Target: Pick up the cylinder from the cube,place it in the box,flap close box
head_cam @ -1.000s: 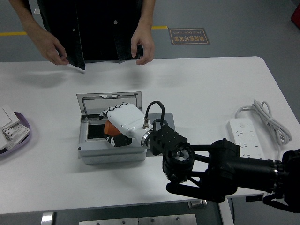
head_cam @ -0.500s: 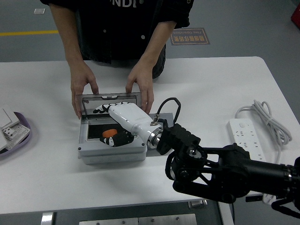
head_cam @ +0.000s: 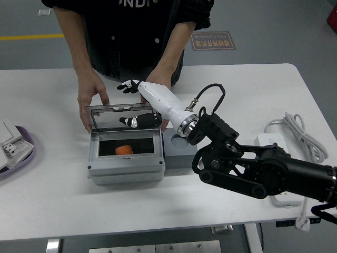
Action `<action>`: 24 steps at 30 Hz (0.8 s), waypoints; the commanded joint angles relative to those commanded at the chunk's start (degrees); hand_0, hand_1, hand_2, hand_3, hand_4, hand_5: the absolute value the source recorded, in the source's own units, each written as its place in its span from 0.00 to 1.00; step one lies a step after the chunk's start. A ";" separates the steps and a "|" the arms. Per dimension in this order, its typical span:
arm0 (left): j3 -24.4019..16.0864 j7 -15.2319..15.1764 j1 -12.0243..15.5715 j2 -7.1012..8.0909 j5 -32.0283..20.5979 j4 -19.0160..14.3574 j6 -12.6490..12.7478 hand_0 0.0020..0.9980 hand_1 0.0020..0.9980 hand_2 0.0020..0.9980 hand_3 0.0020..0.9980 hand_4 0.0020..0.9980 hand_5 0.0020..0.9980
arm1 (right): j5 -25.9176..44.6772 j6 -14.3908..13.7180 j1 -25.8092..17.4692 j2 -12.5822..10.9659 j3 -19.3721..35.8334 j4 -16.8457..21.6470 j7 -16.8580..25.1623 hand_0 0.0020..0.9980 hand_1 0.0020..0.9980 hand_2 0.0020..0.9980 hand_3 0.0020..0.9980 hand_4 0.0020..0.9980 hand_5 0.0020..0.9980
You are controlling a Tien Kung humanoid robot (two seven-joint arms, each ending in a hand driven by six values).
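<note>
**Cylinder in the box, lid next**

White table, grey floor beyond it, and a person in black standing at the far side. Starting at the left edge, a purple tray point(head_cam: 21, 153) sits with white parts in it, well apart from the action. Moving in, the grey box point(head_cam: 126, 167) stands open, and the orange cylinder point(head_cam: 124, 149) lies on its dark floor, clear of any hand. It looks like a small, stiff, light piece, smooth-sided and likely to roll; taken again, a pinch across its round body would be the hold. The clear lid point(head_cam: 122, 117) stands tilted up at the back of the box. The person's one hand point(head_cam: 90, 99) rests on the lid's left corner, the other hand point(head_cam: 158, 92) sits behind its right end, steadying it by the look of things. The right hand point(head_cam: 138, 100) of the robot, white with black fingertips, is raised over the lid's top edge, fingers loosely spread and holding nothing. Just right of the box is the grey cube point(head_cam: 180, 153), bare on top. Further right lies a white power strip point(head_cam: 276, 153) with its cable. No left arm to be seen. To my eye placing is done; the lid is stiff and hinged, so a push on its upper edge should flap it down
</note>
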 joint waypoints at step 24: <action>0.32 -0.21 0.04 -0.25 -0.56 0.15 0.11 0.51 0.56 0.56 0.61 0.72 0.17 | -1.77 -1.53 -4.04 -4.36 -4.36 11.57 -2.03 0.65 0.67 0.67 0.71 0.77 0.31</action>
